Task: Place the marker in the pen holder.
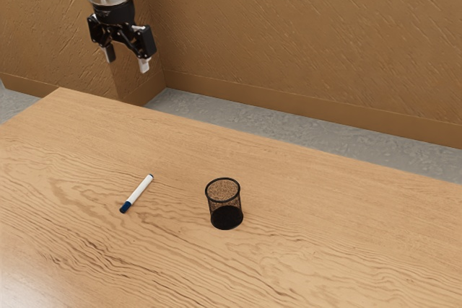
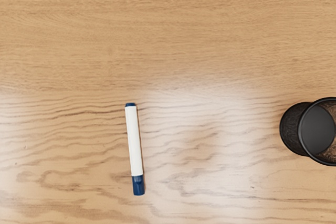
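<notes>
My gripper (image 1: 127, 65) hangs high above the table's far left part in the exterior view, open, its two fingers apart with nothing between them. The white marker with a blue cap (image 1: 138, 193) lies flat on the table, well below the gripper. To the exterior view's right of it, a black mesh pen holder (image 1: 225, 205) stands upright, apart from the marker. The wrist view has the marker (image 2: 134, 145) lying on the wood and the pen holder (image 2: 307, 129) standing beside it at some distance.
The wooden table (image 1: 325, 229) stretches beneath both objects, its far edge running across the exterior view. Behind it are a grey floor (image 1: 289, 126) and a brown wall (image 1: 310, 34).
</notes>
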Controlling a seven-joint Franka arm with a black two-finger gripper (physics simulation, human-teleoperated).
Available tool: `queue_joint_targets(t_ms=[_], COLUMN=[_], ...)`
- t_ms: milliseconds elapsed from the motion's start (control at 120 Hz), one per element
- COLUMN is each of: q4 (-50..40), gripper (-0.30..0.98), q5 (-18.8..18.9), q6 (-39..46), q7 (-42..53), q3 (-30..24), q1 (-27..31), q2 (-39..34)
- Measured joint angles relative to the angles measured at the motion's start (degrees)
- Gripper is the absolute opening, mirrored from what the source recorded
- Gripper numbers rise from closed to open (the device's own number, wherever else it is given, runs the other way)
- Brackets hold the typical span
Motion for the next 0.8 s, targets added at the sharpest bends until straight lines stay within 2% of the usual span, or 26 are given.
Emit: queue_joint_targets(t_ms=[158,250,375,475,567,683,800], q4=[-0.02,-0.09,-2.57,-13.25,-20.37,-28.66,-31.11], gripper=[0.69,0.68,0.68,0.69,0.69,0.69,0.69], q5=[-0.22,-1.86,1.71,3.37,2.05,0.62,0.04], q6=[0.05,-0.17,0.6,7.05,13.38,21.91,28.56], q7=[0.15,0.15,0.12,0.33,0.66,1.0,0.88], q3=[0.17,0.76,1.65,1.83,1.9,1.85,1.68], q1=[-0.02,1.16,5.84,12.72,17.05,17.95,15.88], q2=[-0.01,-0.37,1.76,7.29,10.06,10.59,8.58])
